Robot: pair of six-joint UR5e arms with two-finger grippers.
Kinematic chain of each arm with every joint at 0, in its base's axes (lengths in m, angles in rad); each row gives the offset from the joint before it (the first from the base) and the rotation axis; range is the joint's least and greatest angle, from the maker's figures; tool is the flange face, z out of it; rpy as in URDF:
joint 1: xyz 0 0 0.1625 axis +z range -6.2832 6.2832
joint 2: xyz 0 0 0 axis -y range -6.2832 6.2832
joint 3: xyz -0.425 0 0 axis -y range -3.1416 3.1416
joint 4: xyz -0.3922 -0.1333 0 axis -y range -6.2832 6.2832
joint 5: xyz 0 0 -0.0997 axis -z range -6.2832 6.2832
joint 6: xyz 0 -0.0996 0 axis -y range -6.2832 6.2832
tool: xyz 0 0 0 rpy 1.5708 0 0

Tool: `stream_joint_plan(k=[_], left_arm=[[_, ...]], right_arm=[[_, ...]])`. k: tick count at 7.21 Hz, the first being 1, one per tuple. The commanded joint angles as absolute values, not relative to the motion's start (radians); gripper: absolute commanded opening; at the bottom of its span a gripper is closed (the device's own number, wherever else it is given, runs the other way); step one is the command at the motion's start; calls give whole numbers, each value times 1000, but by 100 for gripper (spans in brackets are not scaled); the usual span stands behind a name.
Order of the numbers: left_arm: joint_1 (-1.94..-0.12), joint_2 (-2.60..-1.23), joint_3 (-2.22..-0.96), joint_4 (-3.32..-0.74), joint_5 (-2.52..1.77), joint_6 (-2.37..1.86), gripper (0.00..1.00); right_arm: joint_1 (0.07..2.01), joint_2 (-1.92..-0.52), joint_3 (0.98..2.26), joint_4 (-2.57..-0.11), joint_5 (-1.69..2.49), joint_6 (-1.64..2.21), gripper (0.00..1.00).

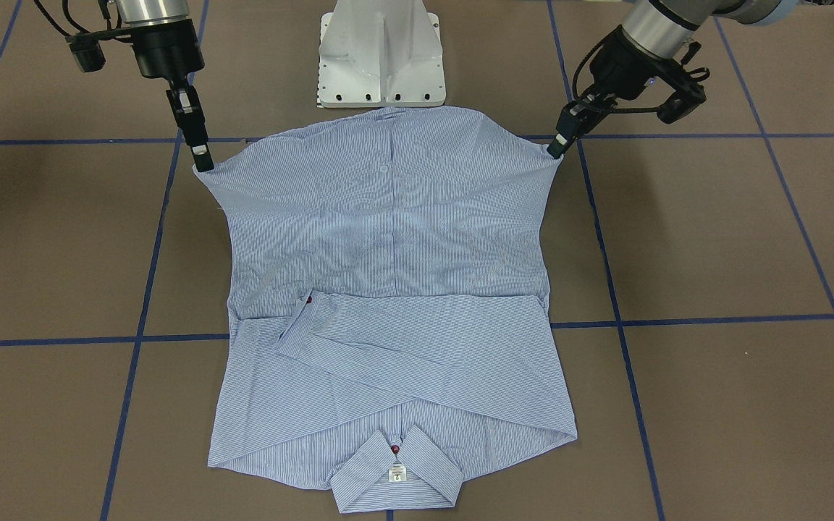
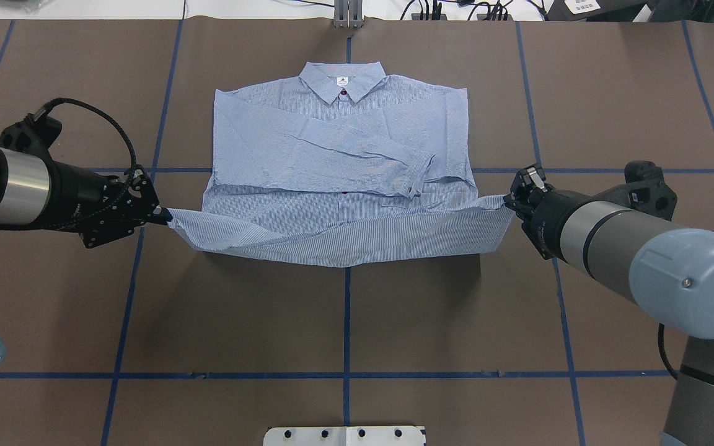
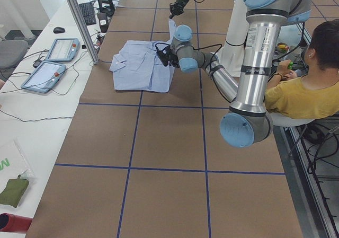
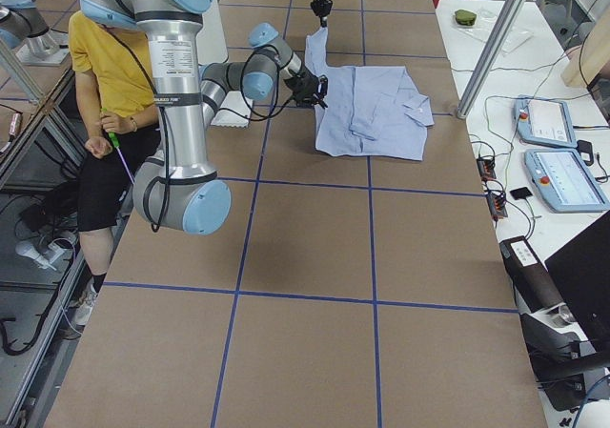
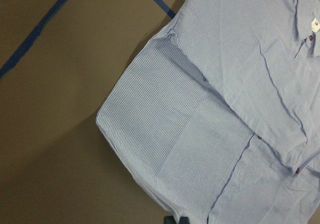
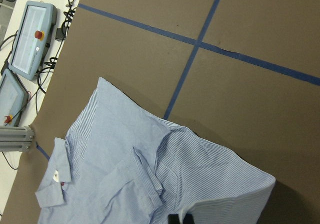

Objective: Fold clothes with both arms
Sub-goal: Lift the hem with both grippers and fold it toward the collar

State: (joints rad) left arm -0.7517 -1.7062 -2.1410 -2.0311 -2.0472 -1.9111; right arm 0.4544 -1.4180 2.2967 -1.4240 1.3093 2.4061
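On the table (image 2: 344, 310), I am holding the shirt (image 2: 338, 142) up by its hem corners, with the left gripper (image 2: 167, 217) and right gripper (image 2: 508, 200) each pinching one. The sleeves are lying folded across, and I judge the hem-to-collar fold is remaining.

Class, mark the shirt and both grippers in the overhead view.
shirt (image 2: 344, 155): overhead view, on the folded sleeve.
left gripper (image 2: 167, 216): overhead view, between its fingertips.
right gripper (image 2: 508, 199): overhead view, between its fingertips.

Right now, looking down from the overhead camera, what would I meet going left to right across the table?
The left arm → left gripper, pinching a hem corner → shirt → right gripper, pinching the other corner → right arm.
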Motion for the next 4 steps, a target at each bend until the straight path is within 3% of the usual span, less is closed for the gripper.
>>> stream_joint_plan(k=[1,4], left_arm=[[-787,-1712,-2138,-2031,-2079,-1924,0],[-804,-1787,-2051,-2031,-2075,-1948,0]], right_arm=[[476,-1358,2264,-1425,1261,2428,0],[494,-1300,2170,-1422,1204,2444,0]])
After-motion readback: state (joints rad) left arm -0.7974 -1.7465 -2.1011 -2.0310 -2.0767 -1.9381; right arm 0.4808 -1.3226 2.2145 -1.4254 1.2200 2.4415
